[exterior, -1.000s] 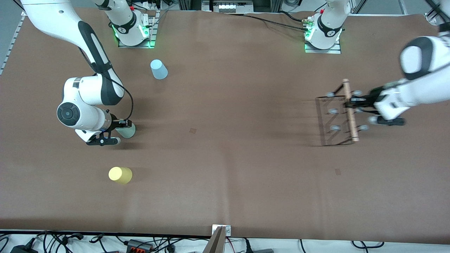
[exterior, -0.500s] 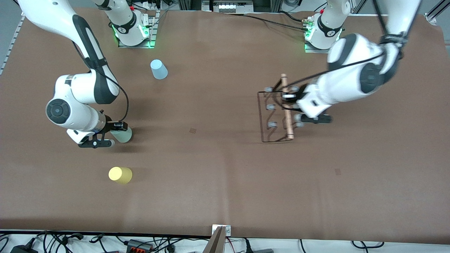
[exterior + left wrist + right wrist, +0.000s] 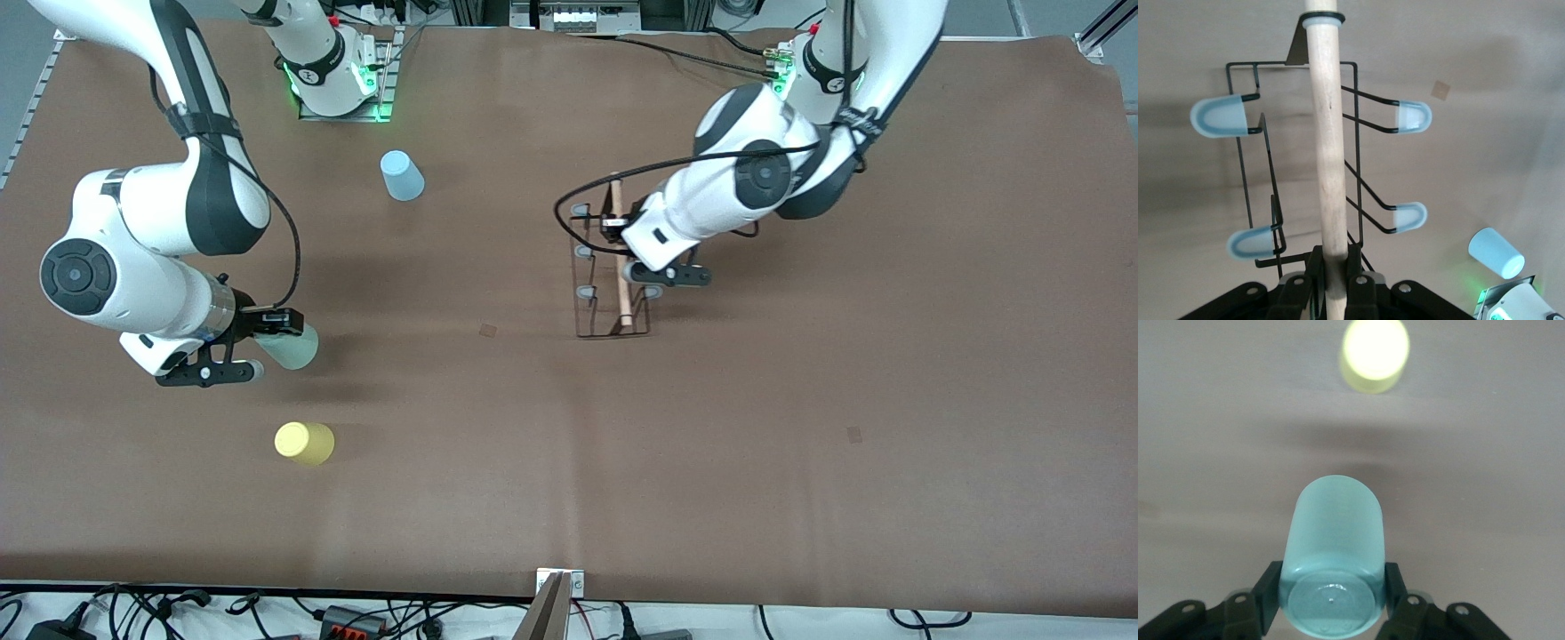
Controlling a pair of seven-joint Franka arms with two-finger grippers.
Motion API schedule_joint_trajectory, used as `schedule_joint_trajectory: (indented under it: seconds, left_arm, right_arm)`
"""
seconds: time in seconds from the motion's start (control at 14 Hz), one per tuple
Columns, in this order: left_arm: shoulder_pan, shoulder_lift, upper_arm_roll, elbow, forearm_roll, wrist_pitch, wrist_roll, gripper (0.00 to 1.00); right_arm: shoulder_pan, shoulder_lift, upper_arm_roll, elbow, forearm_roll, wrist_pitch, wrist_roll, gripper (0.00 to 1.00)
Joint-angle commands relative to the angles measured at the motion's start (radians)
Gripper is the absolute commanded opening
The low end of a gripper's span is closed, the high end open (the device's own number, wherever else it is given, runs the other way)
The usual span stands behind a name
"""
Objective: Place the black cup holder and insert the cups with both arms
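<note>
1. Since a second ago, the black cup holder (image 3: 612, 271) has been carried from the left arm's end toward the table's (image 3: 800, 427) middle, its wooden rod (image 3: 1328, 153) clamped by the left gripper (image 3: 613, 224).
2. The pale green cup (image 3: 1333, 563) is pinched by the right gripper (image 3: 277, 322) and raised.
3. The yellow cup (image 3: 304, 442) and the blue cup (image 3: 402, 175) are left untouched near the right arm's end.
4. No cup is judged inserted yet.

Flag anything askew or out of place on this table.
Nothing stands out. The left gripper carries the black cup holder by its wooden rod; the right gripper holds the pale green cup. The yellow and light blue cups stand undisturbed.
</note>
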State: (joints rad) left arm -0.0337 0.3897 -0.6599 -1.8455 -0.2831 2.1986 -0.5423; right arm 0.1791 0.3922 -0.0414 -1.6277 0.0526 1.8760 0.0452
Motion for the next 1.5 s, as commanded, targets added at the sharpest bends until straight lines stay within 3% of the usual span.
schedule_joint_trajectory:
  seconds: [0.0, 0.71, 0.86, 1.0, 1.21, 1.43]
  left_arm:
    - [-0.026, 0.046, 0.005, 0.04, 0.065, 0.035, -0.013, 0.0]
    - [-0.028, 0.095, 0.008, 0.028, 0.074, 0.088, -0.01, 0.01]
    - [-0.038, 0.103, 0.008, 0.028, 0.088, 0.087, -0.011, 0.15]
    - [-0.037, 0.106, 0.009, 0.031, 0.088, 0.084, -0.014, 0.35]
    - [-0.022, 0.087, 0.008, 0.037, 0.088, 0.053, -0.014, 0.4]
    - [0.056, 0.037, 0.009, 0.124, 0.09, -0.188, -0.01, 0.5]
  right_arm:
    - [0.02, 0.01, -0.003, 0.034, 0.076, -0.044, -0.005, 0.2]
    - [0.161, 0.025, 0.001, 0.035, 0.096, -0.043, 0.005, 0.2]
    - [0.178, 0.025, 0.003, 0.049, 0.096, -0.043, 0.005, 0.2]
    - [0.204, 0.025, 0.003, 0.052, 0.098, -0.043, 0.007, 0.2]
    - [0.253, 0.025, 0.003, 0.061, 0.096, -0.043, 0.089, 0.2]
    - [0.31, 0.027, 0.003, 0.062, 0.098, -0.055, 0.136, 0.2]
